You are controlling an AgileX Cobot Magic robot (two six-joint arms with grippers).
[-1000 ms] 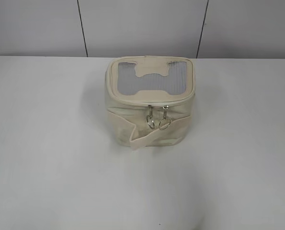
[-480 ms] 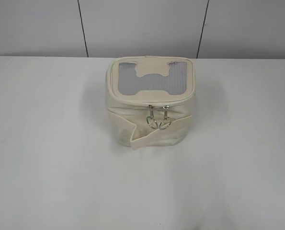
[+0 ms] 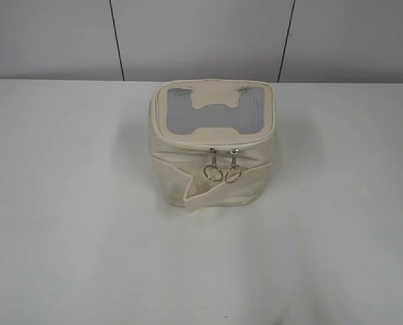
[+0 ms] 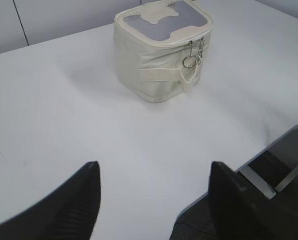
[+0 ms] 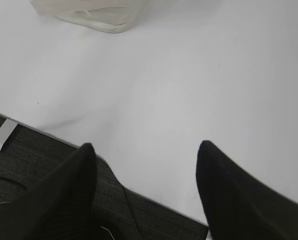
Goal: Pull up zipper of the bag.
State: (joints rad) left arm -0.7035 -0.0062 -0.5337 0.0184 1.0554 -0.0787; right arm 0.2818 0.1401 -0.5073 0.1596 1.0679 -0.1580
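The cream-beige bag (image 3: 211,172) stands on the white table, its lid with the grey mesh window (image 3: 215,112) facing up. The zipper track (image 3: 187,145) runs round the lid rim. Two silver sliders with ring pulls (image 3: 223,170) hang side by side at the front. The bag also shows in the left wrist view (image 4: 154,70), with the ring pulls (image 4: 191,59) on its right side. Only its bottom edge (image 5: 93,15) shows in the right wrist view. My left gripper (image 4: 154,172) and right gripper (image 5: 146,152) are open, empty and far from the bag, near the table's front edge.
The white table (image 3: 79,223) spreads round the bag. A grey panelled wall (image 3: 201,37) stands behind. The table's front edge and dark floor (image 5: 43,165) lie under my right gripper, and the edge with a dark frame (image 4: 269,170) shows at the right of the left wrist view.
The two ring pulls swing slightly on the bag's front; the bag itself stays put. No gripper enters the exterior view.
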